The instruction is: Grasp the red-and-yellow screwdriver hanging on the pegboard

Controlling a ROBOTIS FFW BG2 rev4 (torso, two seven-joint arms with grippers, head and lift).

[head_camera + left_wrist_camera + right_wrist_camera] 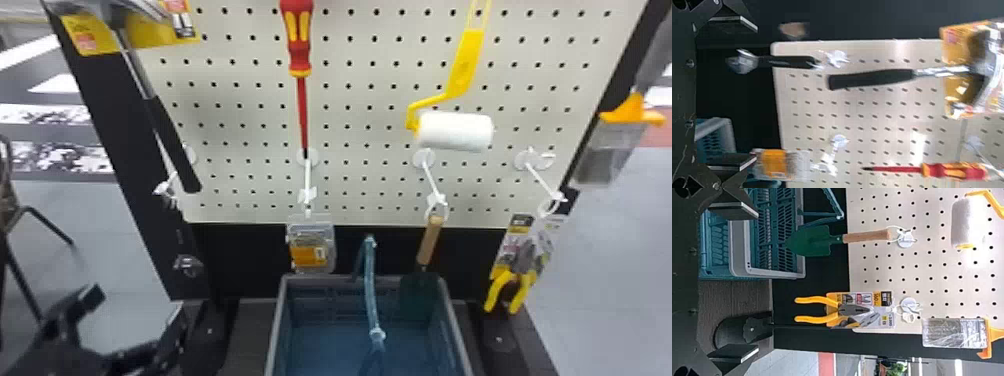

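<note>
In the head view, the screwdriver hangs handle up on the pegboard, between the hammer and the roller; the step in hand is judged to be the approach. In the left wrist view, the left end effector is empty, fingers wide apart; the next move calls for placing them astride the handle before closing. In the right wrist view, the right end effector is likewise spread and empty, and the pliers hang with a printed card
</note>
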